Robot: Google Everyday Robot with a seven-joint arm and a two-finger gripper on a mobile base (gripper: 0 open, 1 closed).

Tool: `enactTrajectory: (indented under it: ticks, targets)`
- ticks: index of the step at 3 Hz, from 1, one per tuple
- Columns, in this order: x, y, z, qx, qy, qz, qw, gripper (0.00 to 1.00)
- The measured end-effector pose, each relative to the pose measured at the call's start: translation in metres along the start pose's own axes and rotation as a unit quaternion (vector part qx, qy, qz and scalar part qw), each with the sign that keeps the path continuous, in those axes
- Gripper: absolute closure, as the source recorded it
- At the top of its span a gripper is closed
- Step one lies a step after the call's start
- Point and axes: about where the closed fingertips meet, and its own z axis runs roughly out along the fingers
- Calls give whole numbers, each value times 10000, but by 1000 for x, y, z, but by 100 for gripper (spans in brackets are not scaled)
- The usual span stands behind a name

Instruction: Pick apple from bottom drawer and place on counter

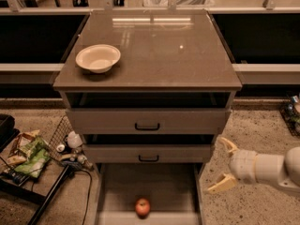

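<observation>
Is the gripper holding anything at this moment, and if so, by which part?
Nothing is held. The cream two-finger gripper hangs open right of the grey-brown drawer cabinet; the small red-orange apple lies alone in the grey-brown bottom drawer.

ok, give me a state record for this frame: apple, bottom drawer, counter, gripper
apple: on the bottom drawer floor, near the front edge, not held
bottom drawer: pulled out, apple inside
counter: bowl at left, no apple on it
gripper: open, empty, right of the drawers, apart from the apple
task: pick not yet done
</observation>
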Motion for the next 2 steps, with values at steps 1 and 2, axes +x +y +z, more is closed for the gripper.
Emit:
enactTrajectory:
  ticks: [1,2]
  targets:
    - [46,11,61,-68,-262,61,9996,0]
    - [87,18,123,-140,-510,-47,9986,0]
